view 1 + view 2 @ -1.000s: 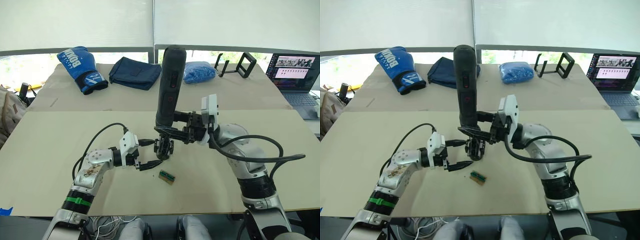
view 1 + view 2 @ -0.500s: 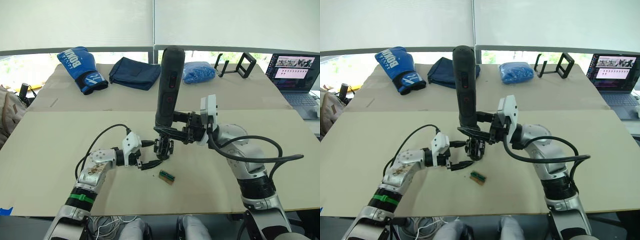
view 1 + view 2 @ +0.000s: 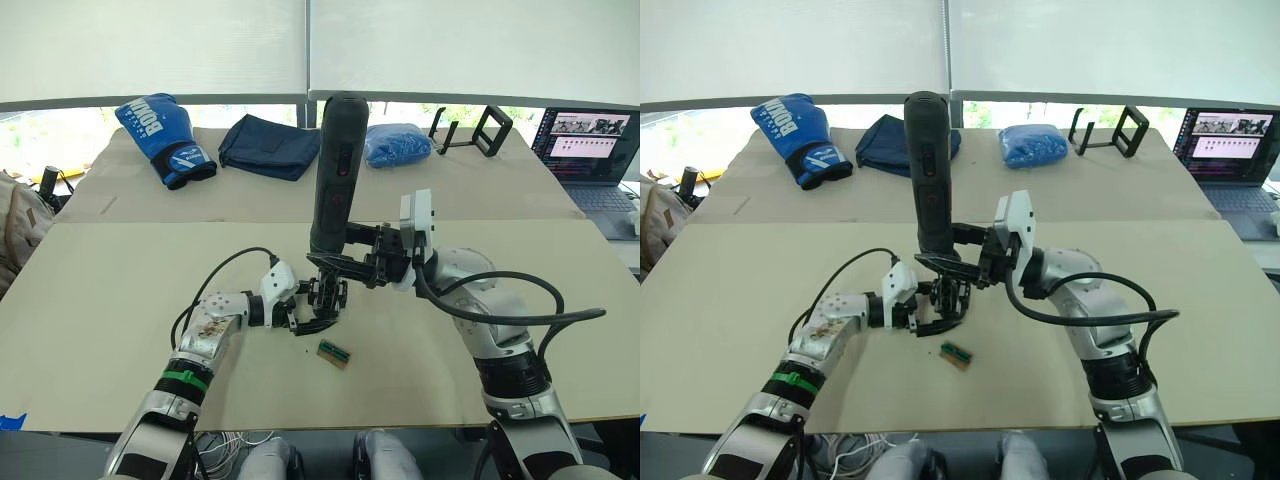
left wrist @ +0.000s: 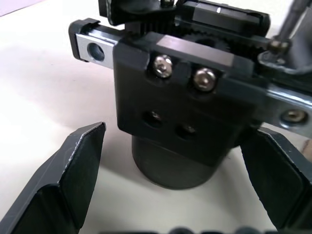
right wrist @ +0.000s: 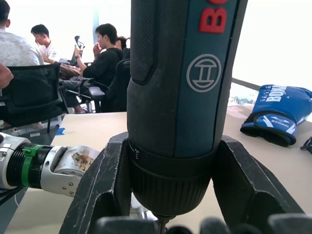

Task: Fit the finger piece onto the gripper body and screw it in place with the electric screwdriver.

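The gripper body (image 3: pixel 328 294), a small black mechanism, stands on the table's middle; up close its block with two screws (image 4: pixel 183 92) sits on a round barrel. My left gripper (image 3: pixel 315 308) is open, and its fingers (image 4: pixel 66 183) flank the barrel on both sides with a gap. My right gripper (image 3: pixel 345 265) is shut on the electric screwdriver (image 3: pixel 335 170), held upright just above the gripper body. The thin metal bit (image 4: pixel 291 19) comes down at the body's far side. The finger piece is hidden or cannot be told apart from the mechanism.
A small green-brown block (image 3: pixel 334 353) lies just in front of the gripper body. Along the table's back are a blue boxing glove (image 3: pixel 160 135), a dark blue bag (image 3: pixel 268 146), a blue cloth heap (image 3: pixel 398 143), a black stand (image 3: pixel 472 130) and a laptop (image 3: pixel 590 150). Seated people (image 5: pixel 105 58) are beyond the table.
My left gripper has moved right along the table until its open fingers sit around the gripper body. The right arm and screwdriver have stayed put.
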Available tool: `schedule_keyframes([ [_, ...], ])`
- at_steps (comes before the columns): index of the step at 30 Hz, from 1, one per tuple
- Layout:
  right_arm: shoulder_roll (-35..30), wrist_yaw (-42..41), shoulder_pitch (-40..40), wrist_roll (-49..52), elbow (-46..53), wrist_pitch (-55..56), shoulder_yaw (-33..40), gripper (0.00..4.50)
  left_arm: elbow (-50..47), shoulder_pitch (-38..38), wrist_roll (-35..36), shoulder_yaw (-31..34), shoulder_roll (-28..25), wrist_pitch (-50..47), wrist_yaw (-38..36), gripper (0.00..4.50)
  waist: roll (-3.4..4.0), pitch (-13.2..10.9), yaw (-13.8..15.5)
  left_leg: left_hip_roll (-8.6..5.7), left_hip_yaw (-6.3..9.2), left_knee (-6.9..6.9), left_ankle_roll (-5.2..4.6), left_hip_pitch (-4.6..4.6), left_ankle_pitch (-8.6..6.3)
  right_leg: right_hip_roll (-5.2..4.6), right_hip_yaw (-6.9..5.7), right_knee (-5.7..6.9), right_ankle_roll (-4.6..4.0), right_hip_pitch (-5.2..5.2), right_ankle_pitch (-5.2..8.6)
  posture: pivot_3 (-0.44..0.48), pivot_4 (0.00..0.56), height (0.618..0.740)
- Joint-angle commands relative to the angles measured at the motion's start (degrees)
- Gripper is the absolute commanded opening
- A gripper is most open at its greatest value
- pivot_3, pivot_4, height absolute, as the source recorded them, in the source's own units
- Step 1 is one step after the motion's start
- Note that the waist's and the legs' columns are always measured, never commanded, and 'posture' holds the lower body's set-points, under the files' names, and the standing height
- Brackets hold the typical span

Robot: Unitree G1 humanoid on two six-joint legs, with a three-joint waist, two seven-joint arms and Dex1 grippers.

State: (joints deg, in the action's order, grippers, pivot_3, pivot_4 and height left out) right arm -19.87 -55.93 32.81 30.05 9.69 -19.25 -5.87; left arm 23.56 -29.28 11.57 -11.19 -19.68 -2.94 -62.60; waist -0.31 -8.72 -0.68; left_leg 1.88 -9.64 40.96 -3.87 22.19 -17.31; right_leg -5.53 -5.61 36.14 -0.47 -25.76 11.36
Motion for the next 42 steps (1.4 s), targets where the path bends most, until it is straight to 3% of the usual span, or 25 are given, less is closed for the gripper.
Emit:
schedule_keyframes([
  [1, -0.2, 0.4, 0.4, -0.2, 1.9, 0.7, 0.3, 1.94, 0.8, -0.7, 0.0, 0.0, 0.7, 1.2, -0.7, 4.50, 0.00, 0.0, 0.0, 0.00, 0.00, 0.00, 0.00, 0.00, 0.00, 0.00, 0.00, 0.00, 0.00, 0.00, 0.00, 0.000, 0.150, 0.740],
  [20, -0.7, 0.4, 0.1, -0.5, 1.8, 0.5, 0.1, 1.94, 1.7, -0.8, 0.6, 1.3, 2.9, 0.7, -2.2, 4.50, 0.00, 0.0, 0.0, 0.00, 0.04, 0.00, 0.00, -0.12, 0.00, -0.01, -0.01, -0.01, 0.00, 0.15, 0.00, 0.000, 0.150, 0.740],
  [22, -0.7, 0.5, 0.1, -0.6, 1.9, 0.4, 0.1, 1.94, 1.7, -0.8, 0.5, 1.2, 2.8, 0.8, -2.6, 3.95, 0.00, 0.0, 0.0, 0.01, 0.05, 0.00, 0.00, -0.13, 0.00, -0.01, -0.01, -0.01, 0.00, 0.16, 0.00, 0.000, 0.150, 0.740],
  [26, -0.7, 0.6, -0.1, -0.6, 2.0, 0.4, 0.1, 1.94, 2.3, -0.8, -0.9, 0.5, 2.4, 2.1, -2.6, 2.44, 0.00, 0.0, 0.0, 0.01, 0.06, -0.01, 0.00, -0.14, 0.00, -0.02, -0.01, -0.01, 0.00, 0.17, 0.00, 0.000, 0.150, 0.740],
  [42, -2.2, 1.1, -0.3, -1.0, 1.8, -2.7, -1.6, 1.94, 2.0, -0.4, -3.7, -0.3, 3.1, 4.7, -0.2, 2.41, 0.00, 0.0, 0.1, 0.01, 0.13, -0.01, -0.01, -0.26, -0.01, -0.05, -0.06, -0.06, 0.00, 0.36, 0.00, 0.000, 0.150, 0.740],
])
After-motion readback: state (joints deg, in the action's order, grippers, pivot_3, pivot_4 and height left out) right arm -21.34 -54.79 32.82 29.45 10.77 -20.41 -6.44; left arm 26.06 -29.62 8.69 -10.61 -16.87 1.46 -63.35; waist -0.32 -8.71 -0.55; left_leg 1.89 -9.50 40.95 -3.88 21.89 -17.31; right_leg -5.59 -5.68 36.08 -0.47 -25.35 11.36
